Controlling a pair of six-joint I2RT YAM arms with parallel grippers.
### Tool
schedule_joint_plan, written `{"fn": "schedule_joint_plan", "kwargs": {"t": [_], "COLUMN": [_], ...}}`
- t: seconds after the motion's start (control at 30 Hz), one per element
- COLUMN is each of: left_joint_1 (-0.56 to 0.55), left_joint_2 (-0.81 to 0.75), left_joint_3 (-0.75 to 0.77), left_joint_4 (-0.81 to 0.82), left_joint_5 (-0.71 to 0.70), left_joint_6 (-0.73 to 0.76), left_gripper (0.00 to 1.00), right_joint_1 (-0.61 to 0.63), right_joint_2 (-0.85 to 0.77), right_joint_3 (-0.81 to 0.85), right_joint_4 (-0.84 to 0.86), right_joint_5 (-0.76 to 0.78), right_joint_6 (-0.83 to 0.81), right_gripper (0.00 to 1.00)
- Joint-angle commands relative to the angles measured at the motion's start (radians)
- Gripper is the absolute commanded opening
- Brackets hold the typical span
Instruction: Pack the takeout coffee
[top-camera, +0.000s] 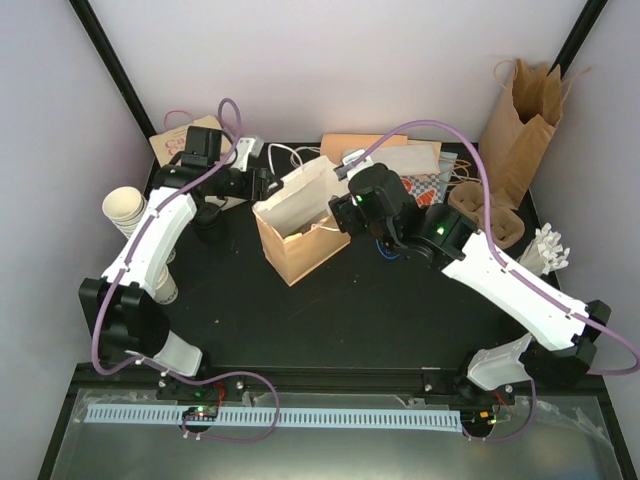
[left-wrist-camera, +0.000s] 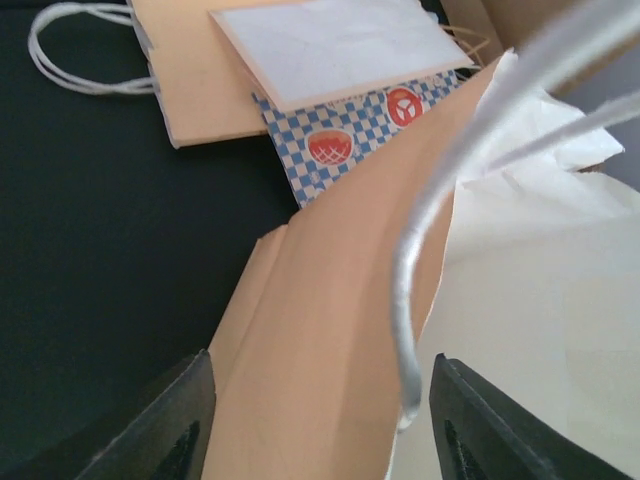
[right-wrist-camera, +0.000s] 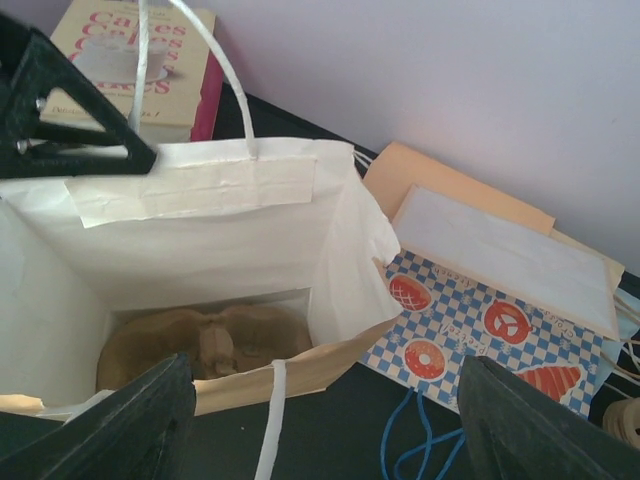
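Upright tan kraft paper bag (top-camera: 298, 248): white lining, white handles. Inside, brown moulded pulp cup carrier (right-wrist-camera: 200, 345). Toward far edge, blue-and-white checked paper sheet (right-wrist-camera: 470, 330), red-orange pastry prints. Black bench top (top-camera: 380, 300).

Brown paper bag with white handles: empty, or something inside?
Not empty. The open brown paper bag has a tan moulded-pulp cup carrier lying on its bottom, seen from the right wrist; no cup shows inside.
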Motion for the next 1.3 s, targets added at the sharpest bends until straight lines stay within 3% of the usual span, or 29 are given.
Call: {"fn": "schedule_joint_plan", "kwargs": {"t": [0.0,0.13,0.33,0.43,0.63,0.87,1.07,1.13,1.23,1.27], "left_joint_1": [-0.019,-0.031,-0.052,-0.077,-0.151,-0.306,-0.431,-0.453,-0.483,-0.491], "left_joint_2": [0.024,0.042,0.046,0.029,-0.08,-0.214,-0.323,-0.35,-0.393,-0.407], "left_joint_3": [0.043,0.053,0.098,0.102,0.032,-0.092,-0.2,-0.222,-0.264,-0.279], "left_joint_4": [-0.056,-0.078,-0.132,-0.136,-0.078,-0.003,0.076,0.095,0.131,0.144], "left_joint_5": [0.026,0.021,-0.016,-0.045,-0.14,-0.293,-0.469,-0.497,-0.513,-0.521], "left_joint_6": [0.034,0.042,0.085,0.1,0.141,0.273,0.343,0.363,0.401,0.412], "left_gripper": [0.59,0.47,0.13,0.02,0.02,0.02,0.01,0.02,0.02,0.02], "right_joint_1": [-0.01,-0.014,-0.014,-0.014,-0.014,-0.012,-0.012,-0.012,-0.009,-0.006], "right_joint_2": [-0.027,-0.029,-0.036,-0.048,-0.131,-0.333,-0.394,-0.384,-0.357,-0.353], "right_joint_3": [-0.007,-0.017,-0.034,-0.047,-0.15,-0.467,-0.554,-0.546,-0.555,-0.56], "right_joint_4": [0.05,0.051,0.051,0.059,0.152,0.384,0.442,0.423,0.388,0.381], "right_joint_5": [0.003,-0.004,-0.041,-0.079,-0.179,-0.422,-0.409,-0.409,-0.506,-0.529], "right_joint_6": [0.02,0.018,-0.002,-0.025,-0.082,-0.245,-0.28,-0.298,-0.393,-0.408], "right_gripper": [0.75,0.74,0.74,0.74,0.74,0.64,0.54,0.48,0.26,0.23]}}
